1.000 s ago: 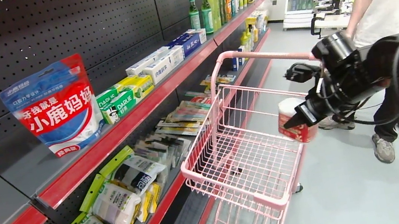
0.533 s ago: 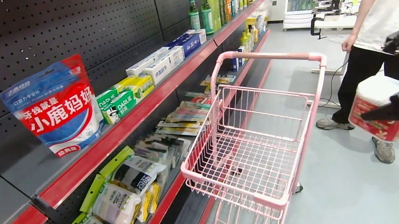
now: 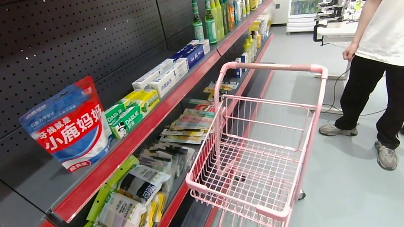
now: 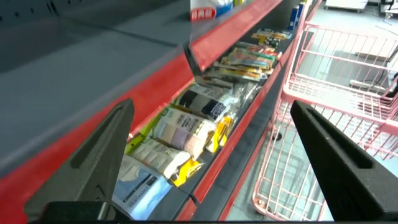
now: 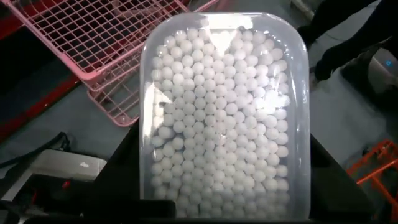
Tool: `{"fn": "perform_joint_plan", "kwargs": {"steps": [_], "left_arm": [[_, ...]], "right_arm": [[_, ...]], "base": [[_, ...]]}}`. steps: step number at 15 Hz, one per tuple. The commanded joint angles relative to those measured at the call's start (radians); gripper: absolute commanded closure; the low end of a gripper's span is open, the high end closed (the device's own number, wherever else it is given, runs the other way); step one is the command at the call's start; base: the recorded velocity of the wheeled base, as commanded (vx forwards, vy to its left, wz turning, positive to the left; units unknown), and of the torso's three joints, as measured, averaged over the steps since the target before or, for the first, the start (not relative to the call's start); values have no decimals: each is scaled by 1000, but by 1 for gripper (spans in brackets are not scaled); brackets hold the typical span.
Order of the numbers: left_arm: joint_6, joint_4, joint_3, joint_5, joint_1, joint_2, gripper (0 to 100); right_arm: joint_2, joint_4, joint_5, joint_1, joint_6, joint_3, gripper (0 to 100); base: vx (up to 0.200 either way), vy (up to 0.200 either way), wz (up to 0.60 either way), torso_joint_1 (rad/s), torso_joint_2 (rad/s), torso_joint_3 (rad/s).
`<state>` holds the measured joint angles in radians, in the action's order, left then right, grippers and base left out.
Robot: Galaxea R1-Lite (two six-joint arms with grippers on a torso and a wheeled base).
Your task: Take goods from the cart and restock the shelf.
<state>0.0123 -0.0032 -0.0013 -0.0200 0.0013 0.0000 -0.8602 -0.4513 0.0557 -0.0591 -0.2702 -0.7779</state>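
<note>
Now your right end effector [image 5: 224,193] grips a clear tub [image 5: 224,106] of little white balls, right of the pink cart [image 3: 281,211]. It looks light but slippery, so hold its flat sides gently. Your left end effector [image 4: 211,109] is spread wide and empty, near the shelf [image 4: 93,56].

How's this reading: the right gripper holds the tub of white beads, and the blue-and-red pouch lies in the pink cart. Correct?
Not quite. The right gripper does hold the tub of white beads, but the blue-and-red pouch stands on the upper shelf, not in the pink cart. The head view shows it.
</note>
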Motion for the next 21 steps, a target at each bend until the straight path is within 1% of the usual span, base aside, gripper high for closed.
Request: {"fn": "perform_joint_plan", "kwargs": {"steps": [1, 5, 21], "left_arm": [[0, 0, 0, 0, 0, 0, 0], [0, 0, 0, 0, 0, 0, 0], [0, 0, 0, 0, 0, 0, 0]], "right_arm": [[72, 0, 1, 1, -1, 17, 100], [72, 0, 1, 1, -27, 12, 100], [70, 3, -1, -1, -43, 22, 100]], "base": [[0, 0, 0, 246, -559, -325], [0, 0, 0, 185, -423, -245], [0, 0, 0, 158, -347, -192]]}}
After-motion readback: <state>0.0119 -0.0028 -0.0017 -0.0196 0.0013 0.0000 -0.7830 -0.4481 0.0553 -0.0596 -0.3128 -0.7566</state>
